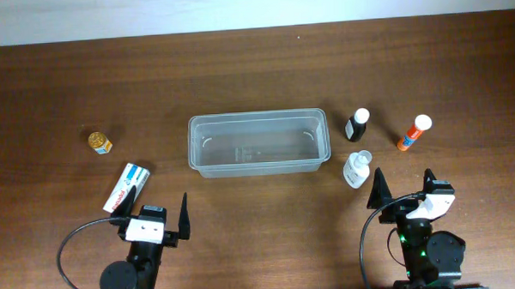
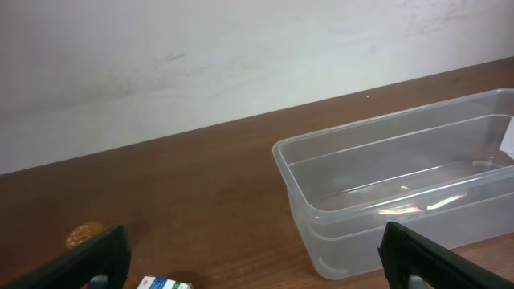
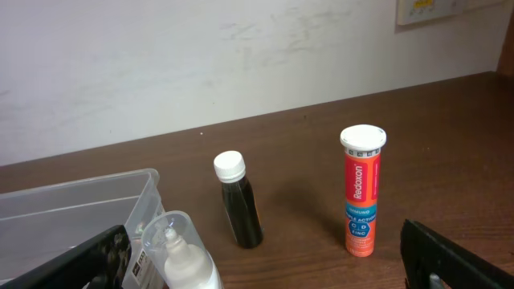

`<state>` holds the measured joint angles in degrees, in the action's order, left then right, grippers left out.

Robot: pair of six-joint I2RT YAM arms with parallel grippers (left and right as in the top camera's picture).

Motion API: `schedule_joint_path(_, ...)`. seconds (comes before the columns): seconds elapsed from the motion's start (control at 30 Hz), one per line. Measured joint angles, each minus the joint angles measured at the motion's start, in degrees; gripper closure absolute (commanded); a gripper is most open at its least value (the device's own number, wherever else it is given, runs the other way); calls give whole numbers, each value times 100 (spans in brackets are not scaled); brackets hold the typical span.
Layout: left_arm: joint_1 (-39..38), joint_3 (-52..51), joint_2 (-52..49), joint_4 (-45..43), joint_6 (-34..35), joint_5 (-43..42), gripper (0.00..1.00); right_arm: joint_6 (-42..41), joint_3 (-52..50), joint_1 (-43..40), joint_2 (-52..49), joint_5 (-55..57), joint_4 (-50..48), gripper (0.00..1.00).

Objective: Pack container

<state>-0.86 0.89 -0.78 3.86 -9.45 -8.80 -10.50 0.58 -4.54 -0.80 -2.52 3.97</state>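
Overhead, left gripper (image 1: 157, 208): the jaws are spread wide with nothing between them.
Overhead, right gripper (image 1: 405, 189): it is equally wide open and also empty.
Overhead, container (image 1: 258, 168): it sits ahead of both grippers, to the right of the left one and to the left of the right one, and has nothing in it.
Overhead, left-side items: a white box (image 1: 127, 186) lies just ahead of the left gripper's left finger. A small gold-lidded jar (image 1: 100, 142) stands farther ahead and to the left.
Overhead, right-side items: a clear bottle (image 1: 357, 168) stands just ahead-left of the right gripper. A dark bottle (image 1: 357, 124) is beyond it, and an orange tube (image 1: 413, 133) is ahead and slightly to the right.

Left wrist, view: the container's near corner (image 2: 337, 221) is ahead-right. The jar (image 2: 83, 234) is ahead-left, and the box (image 2: 165, 283) barely shows at the bottom edge.

Right wrist, view: the dark bottle (image 3: 238, 201) and the tube (image 3: 361, 193) stand upright ahead. The clear bottle (image 3: 181, 253) is very close on the left, and it may be touching the container wall (image 3: 72, 201), though the crop hides that.

Risk, right side: reaching for the dark bottle could clip the clear bottle with the left finger and topple it.
Risk, tube: it is tall and narrow, so an off-centre pinch would probably tip it.
Risk, left side: the box lies close to the finger, so a descent could land on it or shove it away.
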Motion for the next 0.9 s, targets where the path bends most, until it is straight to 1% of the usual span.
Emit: schedule_joint_path(0.9,0,0,0,0,0,2,1,0,0,0,0,0,0,1)
